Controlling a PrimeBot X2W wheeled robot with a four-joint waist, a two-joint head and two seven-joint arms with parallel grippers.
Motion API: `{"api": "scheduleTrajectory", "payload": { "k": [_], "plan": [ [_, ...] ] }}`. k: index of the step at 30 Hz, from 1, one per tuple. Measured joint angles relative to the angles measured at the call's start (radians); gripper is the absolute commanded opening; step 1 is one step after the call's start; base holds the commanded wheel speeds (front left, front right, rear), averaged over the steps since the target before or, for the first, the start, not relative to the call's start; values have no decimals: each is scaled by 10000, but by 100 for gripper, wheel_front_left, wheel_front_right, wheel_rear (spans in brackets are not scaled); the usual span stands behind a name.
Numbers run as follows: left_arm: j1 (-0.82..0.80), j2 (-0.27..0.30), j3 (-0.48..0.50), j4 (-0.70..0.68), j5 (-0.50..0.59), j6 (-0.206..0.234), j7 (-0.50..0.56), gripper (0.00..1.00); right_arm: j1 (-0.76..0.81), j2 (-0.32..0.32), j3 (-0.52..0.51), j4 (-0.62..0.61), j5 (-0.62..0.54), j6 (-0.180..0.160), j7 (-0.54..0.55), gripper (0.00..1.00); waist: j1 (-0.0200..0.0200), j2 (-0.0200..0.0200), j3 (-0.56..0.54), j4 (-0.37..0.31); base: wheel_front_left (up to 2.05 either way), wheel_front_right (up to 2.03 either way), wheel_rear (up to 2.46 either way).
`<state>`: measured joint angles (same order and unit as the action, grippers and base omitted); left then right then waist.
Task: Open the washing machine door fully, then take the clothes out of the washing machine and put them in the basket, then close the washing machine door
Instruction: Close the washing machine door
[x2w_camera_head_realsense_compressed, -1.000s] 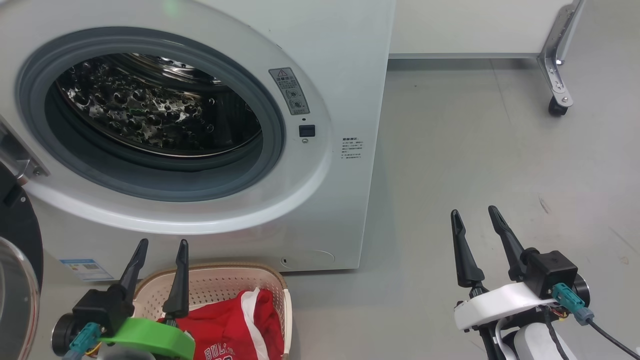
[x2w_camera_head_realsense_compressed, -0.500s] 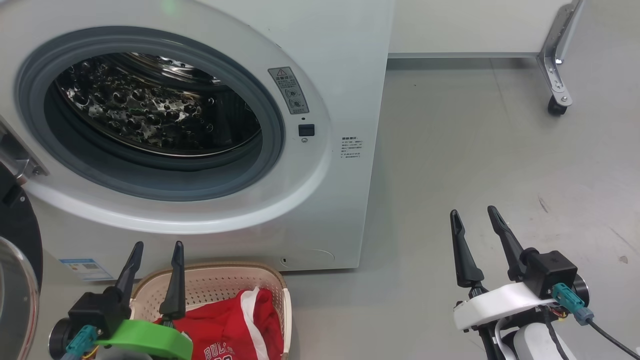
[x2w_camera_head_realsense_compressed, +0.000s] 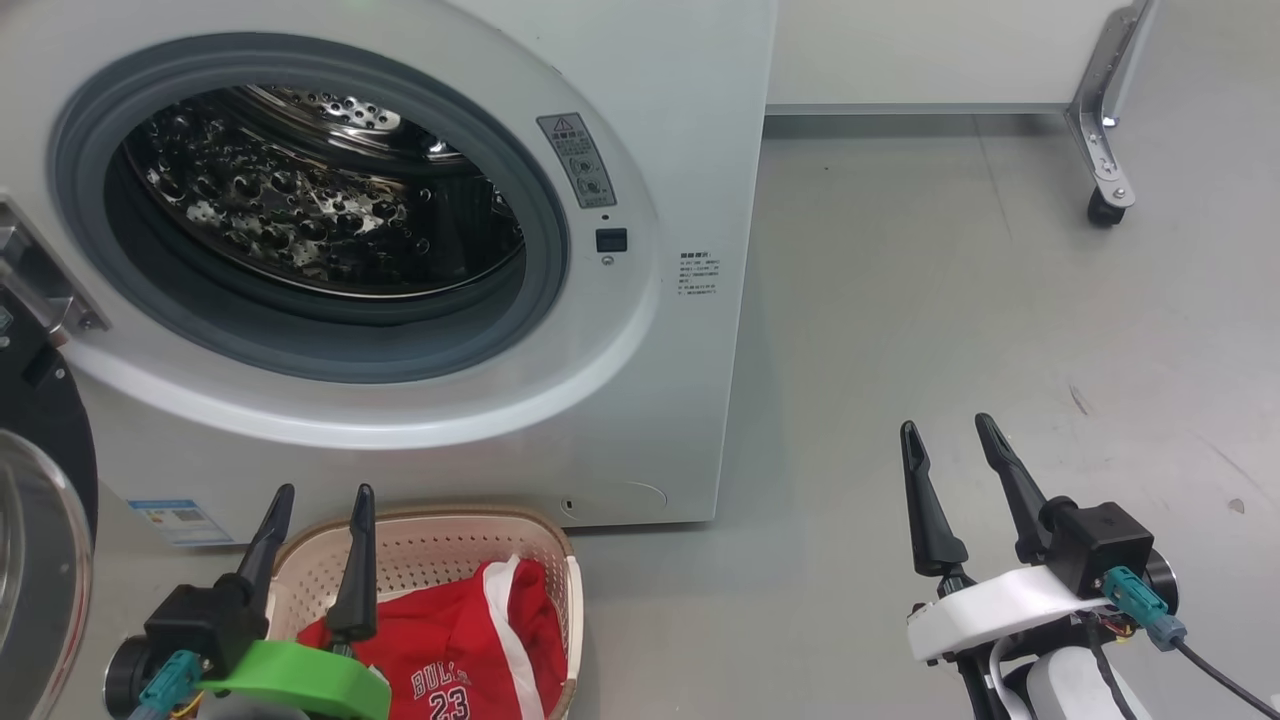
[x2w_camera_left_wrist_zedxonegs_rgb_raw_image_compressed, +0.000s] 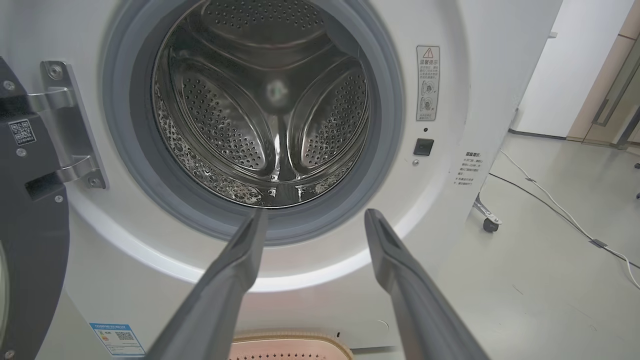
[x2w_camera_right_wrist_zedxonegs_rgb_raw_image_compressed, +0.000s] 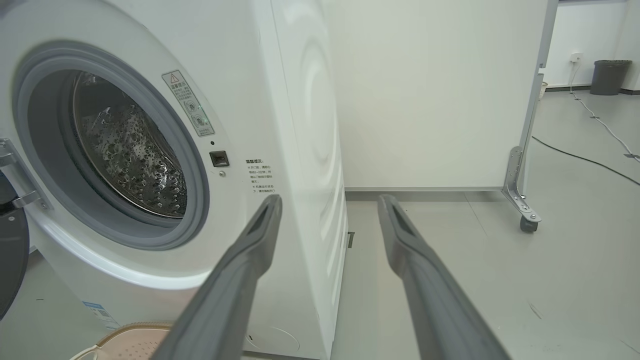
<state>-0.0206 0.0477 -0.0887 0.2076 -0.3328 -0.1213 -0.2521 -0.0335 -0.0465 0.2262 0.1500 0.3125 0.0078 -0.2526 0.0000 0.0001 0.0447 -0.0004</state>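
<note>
1. Shifting slightly over the past second, the head camera now frames the washing machine (x2w_camera_head_realsense_compressed: 690, 150) a little higher, and more of the white "BULLS 23" print shows; both grippers sit at much the same spots in the frame as before
2. Left gripper (x2w_camera_head_realsense_compressed: 325, 492), green-collared, hangs released with its two dark fingers spread and nothing between them; in its own wrist view the left gripper (x2w_camera_left_wrist_zedxonegs_rgb_raw_image_compressed: 312, 215) points at the lower edge of the grey seal (x2w_camera_left_wrist_zedxonegs_rgb_raw_image_compressed: 320, 227)
3. Just beyond and below those fingers sits the basket (x2w_camera_head_realsense_compressed: 440, 520), holding the clothes (x2w_camera_head_realsense_compressed: 450, 640), a red jersey with white stripes
4. Ahead of and above the left gripper, the steel drum (x2w_camera_head_realsense_compressed: 300, 220) shows no laundry
5. To that gripper's left, the washing machine door (x2w_camera_head_realsense_compressed: 60, 430) stands swung open on its metal hinge (x2w_camera_head_realsense_compressed: 50, 300), black rim and glass bowl at the frame's edge
6. Right gripper (x2w_camera_head_realsense_compressed: 945, 425), white-collared, is likewise released and empty, over bare grey floor (x2w_camera_head_realsense_compressed: 950, 300), well apart from basket and door; from its wrist, the right gripper (x2w_camera_right_wrist_zedxonegs_rgb_raw_image_compressed: 327, 200) faces the washer's right front corner
7. Far beyond the right gripper stands a caster (x2w_camera_head_realsense_compressed: 1100, 210) under a white panel
</note>
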Motion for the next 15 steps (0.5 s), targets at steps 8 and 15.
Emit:
{"api": "scheduleTrajectory", "payload": {
  "k": [8,15],
  "plan": [
    [3,0,-25,44,2,0,0,100,2,0,6,52,0,2,0,100,0,0,-97,22,-116,116,0],
    [10,-4,4,40,105,0,0,100,12,2,19,77,0,6,0,100,0,0,-156,55,-143,143,0]
  ]
}}
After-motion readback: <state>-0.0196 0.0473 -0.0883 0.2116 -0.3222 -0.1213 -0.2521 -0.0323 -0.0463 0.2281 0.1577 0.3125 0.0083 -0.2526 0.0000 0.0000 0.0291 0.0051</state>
